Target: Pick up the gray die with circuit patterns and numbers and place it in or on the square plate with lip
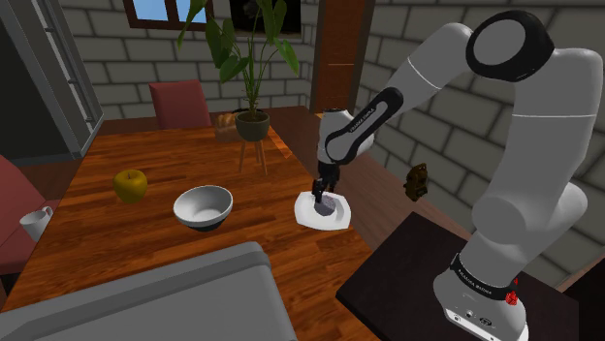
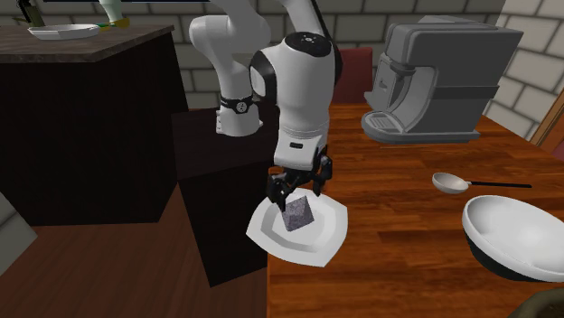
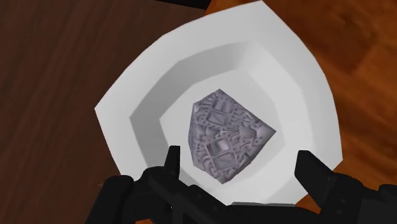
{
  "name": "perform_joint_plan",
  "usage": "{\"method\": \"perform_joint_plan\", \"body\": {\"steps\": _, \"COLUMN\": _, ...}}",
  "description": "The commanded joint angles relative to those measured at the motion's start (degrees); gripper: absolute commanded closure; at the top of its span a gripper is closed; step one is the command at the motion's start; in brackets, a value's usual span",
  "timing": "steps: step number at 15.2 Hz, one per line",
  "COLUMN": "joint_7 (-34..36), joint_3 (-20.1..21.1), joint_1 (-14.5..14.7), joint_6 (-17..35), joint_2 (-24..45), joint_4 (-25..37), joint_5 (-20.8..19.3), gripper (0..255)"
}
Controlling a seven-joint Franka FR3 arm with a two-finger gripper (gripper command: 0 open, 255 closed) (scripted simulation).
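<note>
The gripper [image 1: 325, 192] was seen in the shoulder view pointed straight down over the square plate [image 1: 305, 217]. The plate lay near the edge of the wooden table [image 1: 145, 242] closest to the stand [image 1: 436, 281]. The white arm [image 1: 504, 145] was arched up from the stand and bent down toward the view's left. A white bowl [image 1: 204, 206] and a yellow apple [image 1: 131, 184] were set further to the view's left. A potted plant [image 1: 254, 116] and a red chair [image 1: 179, 102] were placed further back, with block walls behind.

In the second exterior view the fingers were seen apart just above the gray die [image 2: 299, 215], which rested tilted on the plate. A spoon [image 2: 452, 183] and a grey appliance [image 2: 443, 81] were found toward the view's right.

In the wrist view the die was shown lying in the plate's recess between the spread fingers [image 3: 172, 167], touched by neither.
</note>
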Motion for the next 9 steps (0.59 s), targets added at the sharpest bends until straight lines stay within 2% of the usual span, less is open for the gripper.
{"method": "perform_joint_plan", "body": {"steps": 1, "joint_7": -1.35, "joint_3": 1.33, "joint_1": -0.87, "joint_6": -3.25, "joint_2": -3.23, "joint_4": 0.23, "joint_5": 2.2, "gripper": 0}}
{"method": "perform_joint_plan", "body": {"steps": 2, "joint_7": -1.97, "joint_3": 1.74, "joint_1": -1.21, "joint_6": -4.63, "joint_2": -4.51, "joint_4": 0.45, "joint_5": 3.08, "gripper": 0}}
{"method": "perform_joint_plan", "body": {"steps": 9, "joint_7": -1.98, "joint_3": 1.69, "joint_1": -1.15, "joint_6": -4.63, "joint_2": -4.51, "joint_4": 0.45, "joint_5": 3.1, "gripper": 0}}
